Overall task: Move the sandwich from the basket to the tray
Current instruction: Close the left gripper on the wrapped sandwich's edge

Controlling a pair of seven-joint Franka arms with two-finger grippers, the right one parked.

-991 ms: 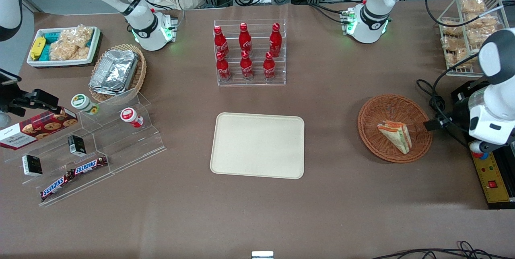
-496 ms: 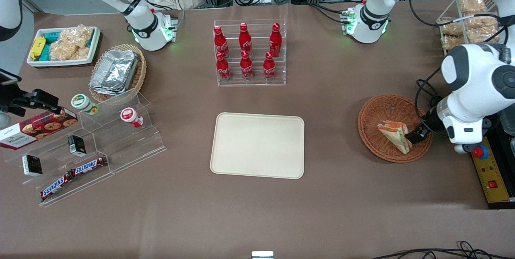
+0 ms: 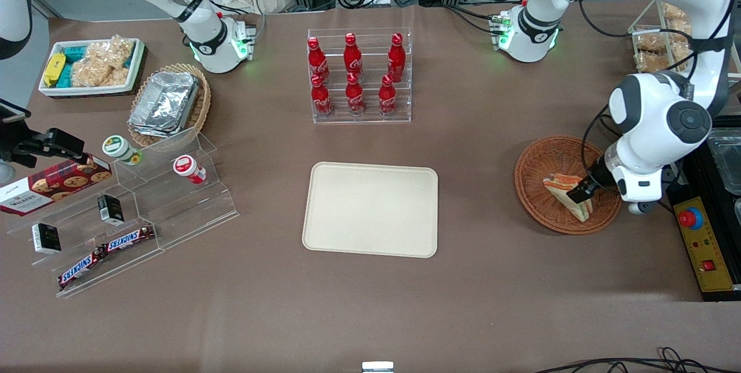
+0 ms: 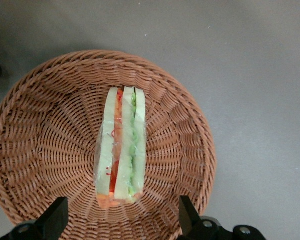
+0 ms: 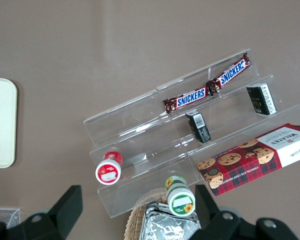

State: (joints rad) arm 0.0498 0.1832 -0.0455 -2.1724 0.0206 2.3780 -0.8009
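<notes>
The wrapped wedge sandwich (image 3: 560,187) (image 4: 121,150) lies in the round reddish-brown wicker basket (image 3: 544,158) (image 4: 40,125), toward the working arm's end of the table. My gripper (image 3: 579,193) (image 4: 122,219) hangs open well above the sandwich, its dark fingers apart from it. Nothing is between the fingers. The cream tray (image 3: 370,209) lies bare in the middle of the table, beside the basket toward the parked arm's end.
An acrylic rack of red bottles (image 3: 359,75) stands farther from the front camera than the tray. A wire rack of bagged snacks (image 3: 654,43) and a yellow control box (image 3: 706,251) flank the working arm. A stepped acrylic stand (image 3: 139,199) sits toward the parked arm's end.
The working arm has come down over the basket. Its gripper went from high above the basket to closer above the sandwich. The sandwich has not moved.
</notes>
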